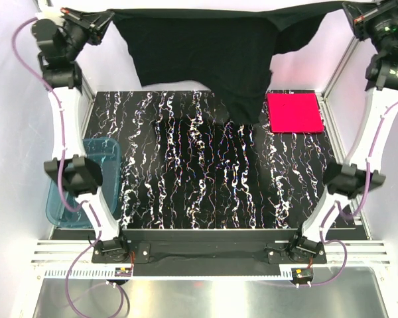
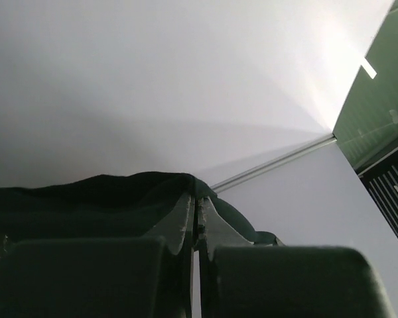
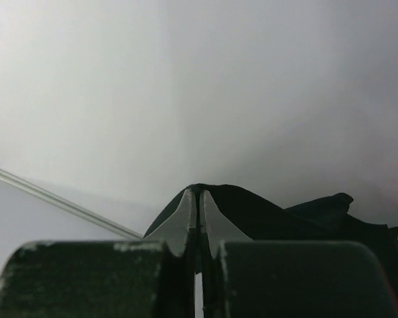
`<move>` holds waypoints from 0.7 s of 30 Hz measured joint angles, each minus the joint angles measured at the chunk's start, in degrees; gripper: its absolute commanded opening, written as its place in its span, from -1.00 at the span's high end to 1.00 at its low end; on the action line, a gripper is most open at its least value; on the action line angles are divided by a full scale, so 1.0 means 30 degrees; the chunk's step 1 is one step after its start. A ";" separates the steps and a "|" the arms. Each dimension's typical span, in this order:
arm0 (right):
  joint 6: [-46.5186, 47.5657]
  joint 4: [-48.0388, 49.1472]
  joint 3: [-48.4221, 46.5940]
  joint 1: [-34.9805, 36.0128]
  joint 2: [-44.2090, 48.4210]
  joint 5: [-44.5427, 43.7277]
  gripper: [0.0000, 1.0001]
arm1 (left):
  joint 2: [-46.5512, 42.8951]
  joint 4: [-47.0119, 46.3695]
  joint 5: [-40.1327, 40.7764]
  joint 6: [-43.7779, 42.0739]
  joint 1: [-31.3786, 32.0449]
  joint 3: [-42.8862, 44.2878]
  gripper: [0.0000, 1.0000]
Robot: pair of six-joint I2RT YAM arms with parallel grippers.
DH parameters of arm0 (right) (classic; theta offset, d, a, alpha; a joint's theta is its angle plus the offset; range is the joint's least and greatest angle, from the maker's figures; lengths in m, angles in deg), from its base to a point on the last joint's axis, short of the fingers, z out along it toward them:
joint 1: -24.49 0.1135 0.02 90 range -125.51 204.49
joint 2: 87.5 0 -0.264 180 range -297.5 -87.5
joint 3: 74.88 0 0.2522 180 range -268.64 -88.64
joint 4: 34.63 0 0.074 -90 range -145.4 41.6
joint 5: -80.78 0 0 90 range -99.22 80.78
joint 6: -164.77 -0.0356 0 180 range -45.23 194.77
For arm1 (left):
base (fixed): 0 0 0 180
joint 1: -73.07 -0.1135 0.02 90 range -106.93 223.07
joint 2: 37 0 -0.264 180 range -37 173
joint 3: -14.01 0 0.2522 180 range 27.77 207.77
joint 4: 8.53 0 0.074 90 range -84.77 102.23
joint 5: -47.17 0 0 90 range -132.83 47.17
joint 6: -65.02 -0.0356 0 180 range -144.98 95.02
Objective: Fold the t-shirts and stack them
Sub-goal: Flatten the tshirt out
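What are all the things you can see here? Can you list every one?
black t-shirt: one, black, stretched out in the air at the far side, its lower part hanging down to the table
pink-red t-shirt: one, bright pink-red, a neat square lying at the far right of the table
tub: one, see-through blue, at the table's left edge
table: one, black with white marbled streaks, under everything
left gripper: one, dark, raised at the far left, shut on a corner of the black t-shirt
right gripper: one, dark, raised at the far right, shut on the other corner of the black t-shirt
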 measured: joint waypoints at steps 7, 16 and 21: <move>0.3891 -0.2565 0.2535 -0.0168 0.6346 -0.2703 1.00 | -0.6382 0.1858 0.0007 -0.2448 -0.0517 -0.3636 1.00; 0.9384 -0.3636 0.5850 -0.0539 1.6881 -0.7512 1.00 | -1.5737 0.6273 0.2528 -0.6288 -0.0838 -0.5894 1.00; 1.1278 -0.3606 0.5202 -0.0452 1.9584 -0.9428 1.00 | -1.7894 0.9865 0.5646 -0.7570 -0.0146 -0.4845 1.00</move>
